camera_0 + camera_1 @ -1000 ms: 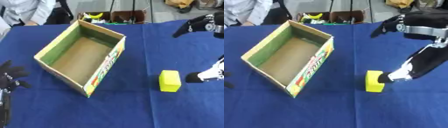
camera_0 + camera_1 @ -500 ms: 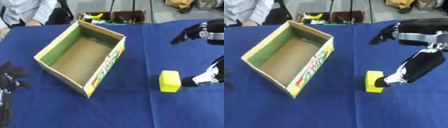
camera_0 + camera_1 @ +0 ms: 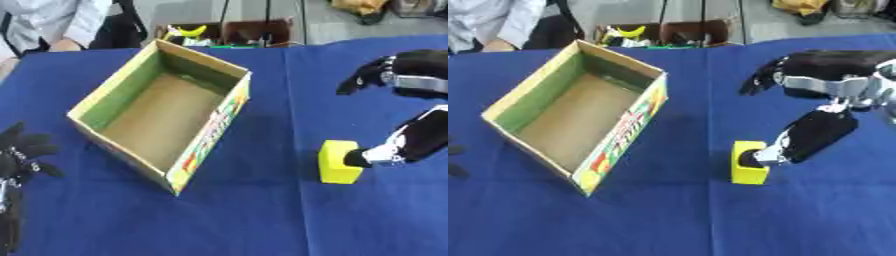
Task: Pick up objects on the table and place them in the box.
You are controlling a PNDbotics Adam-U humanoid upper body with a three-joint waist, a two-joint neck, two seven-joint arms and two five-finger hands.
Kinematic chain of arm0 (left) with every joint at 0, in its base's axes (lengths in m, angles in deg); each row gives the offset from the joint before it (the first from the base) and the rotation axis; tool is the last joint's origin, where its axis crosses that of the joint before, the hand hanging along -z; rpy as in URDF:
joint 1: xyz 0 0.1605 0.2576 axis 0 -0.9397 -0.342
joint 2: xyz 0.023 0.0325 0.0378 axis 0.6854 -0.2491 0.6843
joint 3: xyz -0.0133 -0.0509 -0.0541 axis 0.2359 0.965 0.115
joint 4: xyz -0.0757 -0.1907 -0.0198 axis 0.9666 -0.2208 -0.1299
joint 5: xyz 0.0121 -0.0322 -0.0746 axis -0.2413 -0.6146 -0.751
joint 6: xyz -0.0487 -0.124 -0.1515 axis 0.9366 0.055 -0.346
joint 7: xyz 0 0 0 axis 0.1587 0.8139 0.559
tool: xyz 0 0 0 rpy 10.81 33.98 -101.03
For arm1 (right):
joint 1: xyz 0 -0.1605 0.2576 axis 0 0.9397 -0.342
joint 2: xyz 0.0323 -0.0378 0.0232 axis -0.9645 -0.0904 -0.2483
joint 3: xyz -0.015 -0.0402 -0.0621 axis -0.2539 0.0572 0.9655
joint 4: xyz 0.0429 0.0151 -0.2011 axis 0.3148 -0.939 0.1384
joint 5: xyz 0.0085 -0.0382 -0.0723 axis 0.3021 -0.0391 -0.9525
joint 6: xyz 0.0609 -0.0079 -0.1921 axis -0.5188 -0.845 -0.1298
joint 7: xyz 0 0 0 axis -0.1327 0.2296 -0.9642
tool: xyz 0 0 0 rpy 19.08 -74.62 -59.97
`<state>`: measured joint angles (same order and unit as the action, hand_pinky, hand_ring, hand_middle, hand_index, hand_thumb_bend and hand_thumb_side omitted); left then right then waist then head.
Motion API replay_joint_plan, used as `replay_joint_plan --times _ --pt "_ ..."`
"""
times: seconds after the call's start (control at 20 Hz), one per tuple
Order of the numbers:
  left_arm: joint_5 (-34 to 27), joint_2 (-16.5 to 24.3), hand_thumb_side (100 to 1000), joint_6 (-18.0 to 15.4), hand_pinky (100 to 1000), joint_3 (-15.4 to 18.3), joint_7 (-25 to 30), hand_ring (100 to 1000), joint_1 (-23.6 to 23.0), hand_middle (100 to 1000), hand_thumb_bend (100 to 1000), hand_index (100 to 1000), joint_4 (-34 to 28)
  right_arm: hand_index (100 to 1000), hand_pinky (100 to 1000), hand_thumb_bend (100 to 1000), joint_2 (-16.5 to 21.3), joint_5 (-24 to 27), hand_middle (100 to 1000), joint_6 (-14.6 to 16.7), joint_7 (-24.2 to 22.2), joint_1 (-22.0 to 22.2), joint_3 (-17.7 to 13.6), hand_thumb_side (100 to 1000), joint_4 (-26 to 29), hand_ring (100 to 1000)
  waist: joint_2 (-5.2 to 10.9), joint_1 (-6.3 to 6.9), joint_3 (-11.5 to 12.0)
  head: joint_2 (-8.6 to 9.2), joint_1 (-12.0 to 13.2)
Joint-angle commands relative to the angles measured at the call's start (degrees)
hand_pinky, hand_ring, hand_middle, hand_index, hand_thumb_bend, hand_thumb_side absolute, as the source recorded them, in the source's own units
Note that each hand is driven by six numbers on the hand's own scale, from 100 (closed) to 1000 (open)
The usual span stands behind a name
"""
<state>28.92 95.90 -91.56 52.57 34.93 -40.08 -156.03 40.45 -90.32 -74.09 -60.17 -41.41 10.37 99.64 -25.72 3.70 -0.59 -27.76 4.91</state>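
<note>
**A:** Anything different from a second ago? The black left hand (image 3: 19,155) is parked at the left edge, fingers spread, holding nothing. The open cardboard box with green walls (image 3: 114,90) hasn't moved on the blue tablecloth (image 3: 245,220).

**B:** Only the right hand (image 3: 791,142). It has closed in on the yellow foam block (image 3: 747,164), thumb hovering above it. It's not gripping yet.

Cardboard, cloth and foam-like block

The open brown cardboard box (image 3: 166,115) looks matt inside (printed, slightly glossy outside); the blue cloth-covered table (image 3: 262,220) is soft and matt; the yellow rectangular block (image 3: 748,163) looks matt, smooth-faced.
</note>
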Motion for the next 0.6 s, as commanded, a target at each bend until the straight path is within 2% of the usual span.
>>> replay_joint_plan --times 0.05,0.6 --pt "-0.1 0.3 1000 -0.1 458 0.0 0.2 687 0.3 699 182 930 -1.1 918 829 539 -0.3 -2.1 780 -0.8 0.1 -0.9 0.5 599 -1.6 854 1.1 -0.07 0.2 0.72 -0.2" --pt "-0.2 0.2 1000 -0.2 459 0.0 0.3 688 0.3 699 180 931 -1.1 917 829 532 -1.7 -3.4 790 1.1 -1.0 -0.5 2.0 542 -5.9 858 0.89 0.02 0.4 0.9 -0.3"
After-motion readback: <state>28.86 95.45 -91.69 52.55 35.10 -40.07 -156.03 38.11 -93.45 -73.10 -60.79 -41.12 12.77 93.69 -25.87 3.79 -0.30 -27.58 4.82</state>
